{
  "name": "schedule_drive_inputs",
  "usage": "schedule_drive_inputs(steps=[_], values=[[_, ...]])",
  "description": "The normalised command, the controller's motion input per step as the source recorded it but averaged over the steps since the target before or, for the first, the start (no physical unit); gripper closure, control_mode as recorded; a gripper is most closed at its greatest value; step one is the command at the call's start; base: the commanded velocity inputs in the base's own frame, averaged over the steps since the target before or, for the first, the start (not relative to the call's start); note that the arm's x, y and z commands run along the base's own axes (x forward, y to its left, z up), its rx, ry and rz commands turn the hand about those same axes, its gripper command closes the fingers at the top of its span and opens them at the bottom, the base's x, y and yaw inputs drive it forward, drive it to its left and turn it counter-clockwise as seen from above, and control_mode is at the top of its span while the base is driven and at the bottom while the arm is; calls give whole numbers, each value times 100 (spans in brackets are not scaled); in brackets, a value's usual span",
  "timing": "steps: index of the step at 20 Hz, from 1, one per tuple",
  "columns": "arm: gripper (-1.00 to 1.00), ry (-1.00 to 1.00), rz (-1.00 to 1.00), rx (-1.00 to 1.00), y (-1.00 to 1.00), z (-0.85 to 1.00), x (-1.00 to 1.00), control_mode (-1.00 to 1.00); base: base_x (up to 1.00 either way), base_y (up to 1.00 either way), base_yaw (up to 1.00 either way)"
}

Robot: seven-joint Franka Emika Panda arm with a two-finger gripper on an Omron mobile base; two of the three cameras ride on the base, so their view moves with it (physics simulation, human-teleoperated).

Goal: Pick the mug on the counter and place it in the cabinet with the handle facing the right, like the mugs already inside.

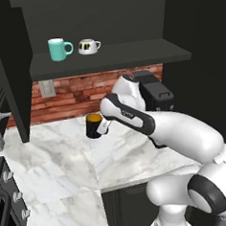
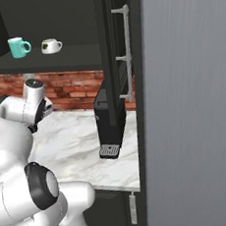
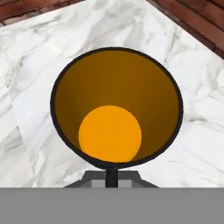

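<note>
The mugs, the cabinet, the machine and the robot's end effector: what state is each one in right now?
black mug: upright, held by the handle, empty orange inside, seemingly just off the counter.
end effector: shut on the black mug's handle.
teal mug: upright on the cabinet shelf, handle right.
white mug: upright on the shelf, handle right.
cabinet: open-fronted.
coffee machine: standing on the counter.

Behind my workspace runs a red brick wall (image 1: 80,96) with a pale wall socket (image 1: 47,88); a tall grey fridge door (image 2: 193,101) stands beside me.
</note>
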Motion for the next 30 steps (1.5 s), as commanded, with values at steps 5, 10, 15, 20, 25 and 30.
schedule_drive_inputs(steps=[5,10,15,20,25,30], values=[[100,-24,15,6,20,0,-46,-100,0,0,0],[100,-10,10,5,10,14,-35,-100,0,0,0],[100,9,10,0,-1,40,-18,-100,0,0,0],[100,16,18,0,0,46,-4,-100,0,0,0],[100,1,14,4,0,28,-18,-100,0,0,0],[100,-5,4,18,0,14,-11,-100,0,0,0]])
